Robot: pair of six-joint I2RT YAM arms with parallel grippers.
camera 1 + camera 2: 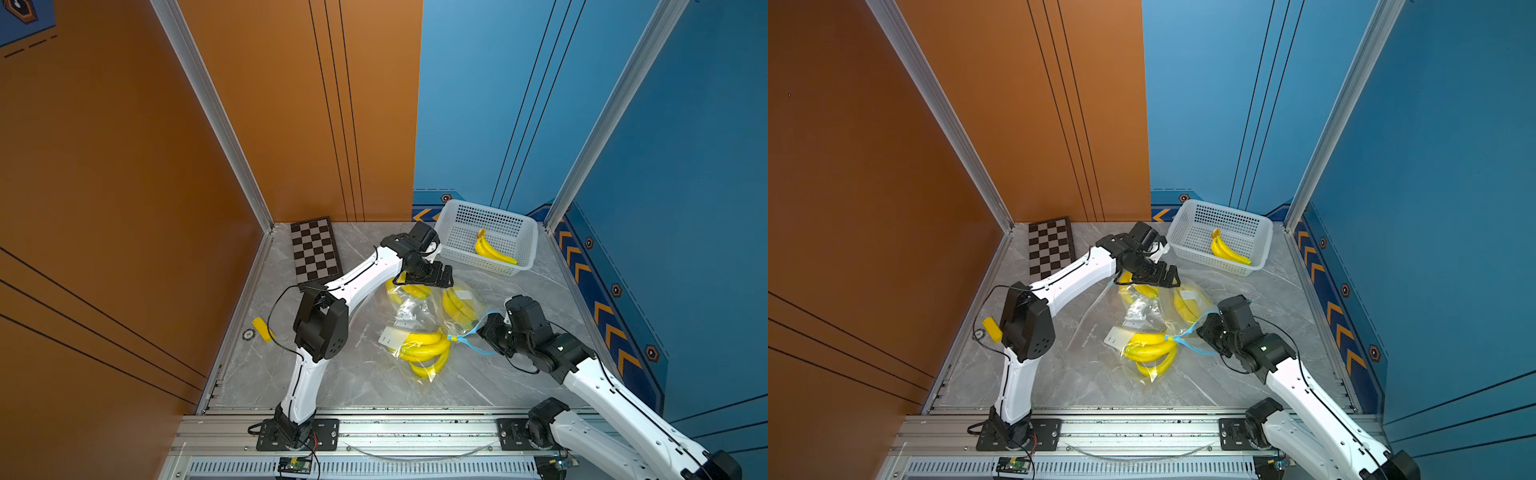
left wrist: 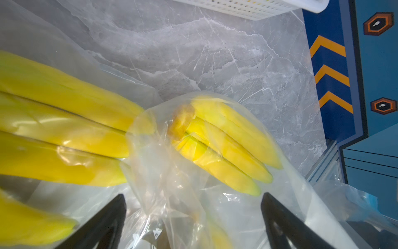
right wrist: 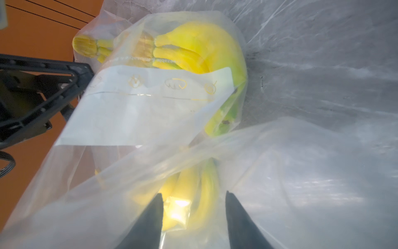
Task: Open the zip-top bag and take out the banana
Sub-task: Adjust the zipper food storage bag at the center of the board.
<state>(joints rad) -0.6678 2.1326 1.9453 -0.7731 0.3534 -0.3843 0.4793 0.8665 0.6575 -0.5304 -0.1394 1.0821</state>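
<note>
Three clear zip-top bags lie bunched mid-table, each with a yellow banana bunch. The middle zip-top bag (image 1: 467, 291) has its blue zip mouth (image 1: 484, 320) spread open around my right gripper (image 1: 480, 330) (image 3: 193, 193). That gripper reaches into the mouth with its jaws partway closed above the banana (image 1: 455, 305) (image 3: 202, 185). My left gripper (image 1: 446, 276) (image 2: 193, 195) hovers open over the far bag (image 1: 411, 289), with only crumpled film between its fingers. Film veils the right fingers.
A near bag (image 1: 419, 349) with a white label lies toward the front. A white basket (image 1: 528, 241) at the back right holds a loose banana bunch (image 1: 490, 251). A checkerboard (image 1: 313, 249) lies at the back left. A yellow tag (image 1: 262, 328) lies by the left edge.
</note>
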